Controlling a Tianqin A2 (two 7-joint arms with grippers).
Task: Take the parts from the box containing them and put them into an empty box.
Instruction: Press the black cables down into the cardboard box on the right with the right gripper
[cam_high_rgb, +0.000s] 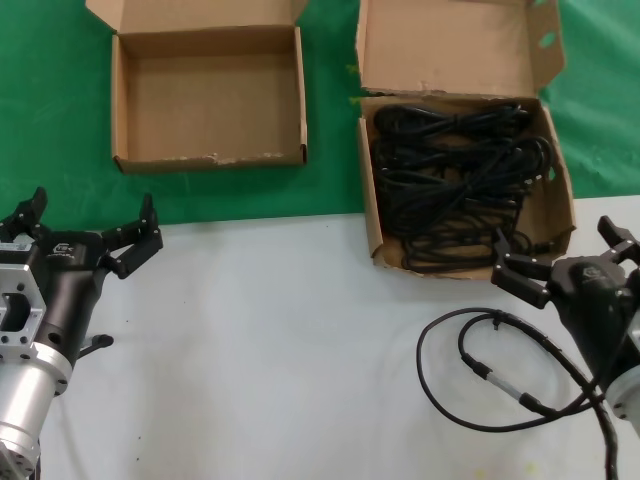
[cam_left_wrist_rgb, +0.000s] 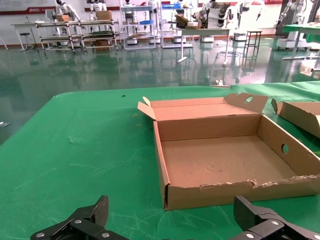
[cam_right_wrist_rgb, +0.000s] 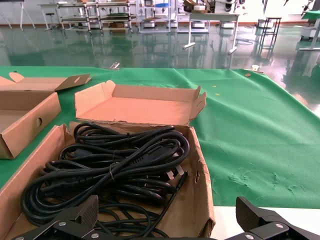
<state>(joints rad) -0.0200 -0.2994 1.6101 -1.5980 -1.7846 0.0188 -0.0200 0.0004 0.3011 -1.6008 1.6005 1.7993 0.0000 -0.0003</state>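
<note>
Filling box (cam_high_rgb: 563, 190): black looped cables (cam_high_rgb: 455, 180) | L fingers (cam_high_rgb: 85, 225) wide | R fingers (cam_high_rgb: 565, 250) wide

green cloth (cam_high_rgb: 60, 120) far | white tabletop (cam_high_rgb: 280, 350) near | thick blk cable (cam_high_rgb: 480, 370) looped

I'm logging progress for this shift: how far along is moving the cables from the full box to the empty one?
Nothing is moved yet. The empty box holds nothing, and the cable bundles all lie in the full box. Nothing is in hand: the right gripper hovers open at that box's near edge, and the left gripper waits open short of the empty box. Every bundle is left.
</note>
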